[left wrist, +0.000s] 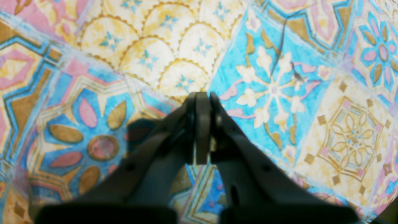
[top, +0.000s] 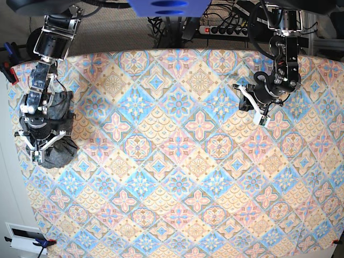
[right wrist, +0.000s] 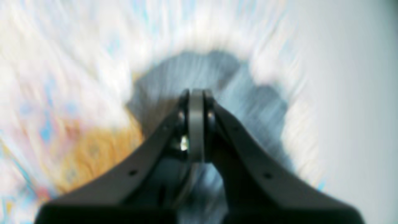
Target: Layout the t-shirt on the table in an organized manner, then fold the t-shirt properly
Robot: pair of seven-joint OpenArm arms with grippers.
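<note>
At far left of the base view the t-shirt (top: 58,134) sits bunched on the counter (top: 177,177), unspread and unfolded, right pincer (top: 37,156) and left pincer (top: 263,119) both pressed together, holding nothing.

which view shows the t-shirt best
The base view: the t-shirt shows as a dark crumpled heap at the table's edge, partly under the right gripper. The right wrist view gives only a motion-blurred grey patch; the left wrist view shows none of it.
</note>
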